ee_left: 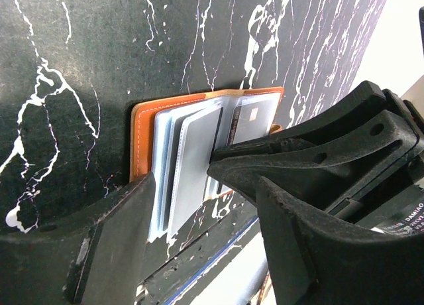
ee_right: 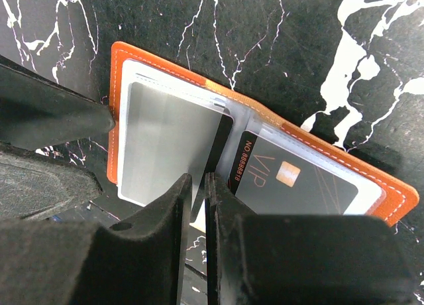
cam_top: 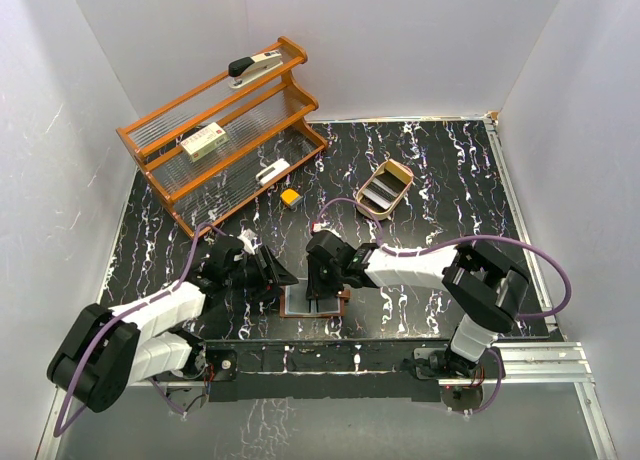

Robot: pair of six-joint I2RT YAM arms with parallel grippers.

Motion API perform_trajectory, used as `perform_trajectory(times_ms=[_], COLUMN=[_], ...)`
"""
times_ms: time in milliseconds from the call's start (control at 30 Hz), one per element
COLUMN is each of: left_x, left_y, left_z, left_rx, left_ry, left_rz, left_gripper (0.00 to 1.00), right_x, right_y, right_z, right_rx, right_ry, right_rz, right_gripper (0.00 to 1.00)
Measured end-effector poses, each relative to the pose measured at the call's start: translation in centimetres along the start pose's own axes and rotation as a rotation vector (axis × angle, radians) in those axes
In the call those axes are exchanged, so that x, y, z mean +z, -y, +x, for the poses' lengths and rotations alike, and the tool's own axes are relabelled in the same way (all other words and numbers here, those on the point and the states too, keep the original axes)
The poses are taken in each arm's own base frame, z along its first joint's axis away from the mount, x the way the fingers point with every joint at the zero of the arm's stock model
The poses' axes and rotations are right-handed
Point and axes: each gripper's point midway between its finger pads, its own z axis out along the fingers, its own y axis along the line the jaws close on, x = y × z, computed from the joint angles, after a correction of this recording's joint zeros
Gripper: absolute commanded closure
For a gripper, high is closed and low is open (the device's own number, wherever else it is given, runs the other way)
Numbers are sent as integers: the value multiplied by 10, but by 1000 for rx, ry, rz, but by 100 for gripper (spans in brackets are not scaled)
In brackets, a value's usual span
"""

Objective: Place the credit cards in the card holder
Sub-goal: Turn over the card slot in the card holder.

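black marble-pattern table (cam_top: 430, 160), white walls round it. the card holder (ee_right: 114, 73) lies open and flat near your front edge, between the two grippers, so both pocket pages face up. your left gripper (cam_top: 270, 271) is part open with nothing in it. one fingertip (ee_right: 93, 119) bears on the holder's outer cover edge; i read that as a hold-down, so the wallet neither folds nor skates while a card goes in. your right gripper (cam_top: 322, 283) is pinched to a thin slit, on the near edge of the silvery card (ee_right: 162, 142) as far as i can tell. that card sits in the page beside the left fingertip, its near end poking past the holder. a black vip card (ee_right: 305, 185) is seated in the other page. more cards (cam_top: 380, 192) wait in the tan tray (cam_top: 404, 168), well apart at back right. push along the pocket at a low angle, or the sleeve may buckle.
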Motion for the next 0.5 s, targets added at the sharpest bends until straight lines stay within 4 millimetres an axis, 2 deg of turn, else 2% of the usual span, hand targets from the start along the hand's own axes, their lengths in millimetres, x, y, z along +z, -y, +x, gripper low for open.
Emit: perform_trajectory(times_ms=[500], left_x=[4], left_y=[1], left_z=[-1], left_rx=[3], left_ry=[1], left_rz=[15], left_gripper=[40], right_x=[1], right_y=[0], right_z=[1], right_rx=[-1], right_ry=[4], right_rz=[-10], right_gripper=[88])
